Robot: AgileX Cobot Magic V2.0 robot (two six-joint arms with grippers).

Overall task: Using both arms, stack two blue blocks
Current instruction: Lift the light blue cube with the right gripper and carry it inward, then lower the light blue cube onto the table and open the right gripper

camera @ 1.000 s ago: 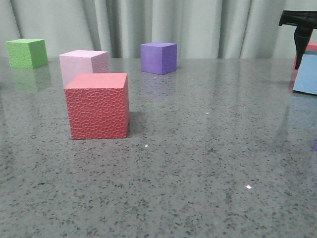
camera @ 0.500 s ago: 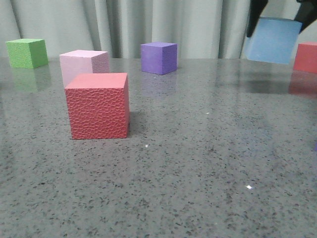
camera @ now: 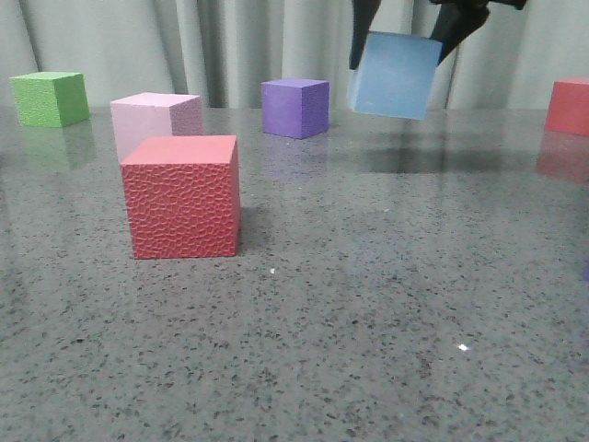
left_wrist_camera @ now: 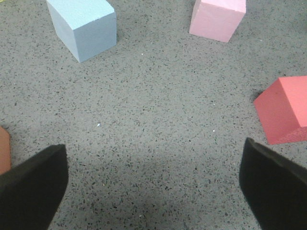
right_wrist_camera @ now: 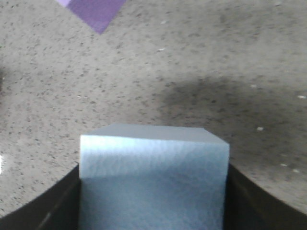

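Right tool [right_wrist_camera: 152, 191] clamped on blue block [right_wrist_camera: 153, 177], above grey speckled table [right_wrist_camera: 201, 57]; purple cube [right_wrist_camera: 93, 10] corner at frame edge.

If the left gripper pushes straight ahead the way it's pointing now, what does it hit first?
Most likely bare table. The left gripper is open and nothing lies between its fingers. The blue block and the pink cube sit off to either side of that line, though depth is hard to judge.

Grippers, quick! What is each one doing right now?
Left gripper: open, holding nothing.
Right gripper: closed on a blue block, lifted off the table.
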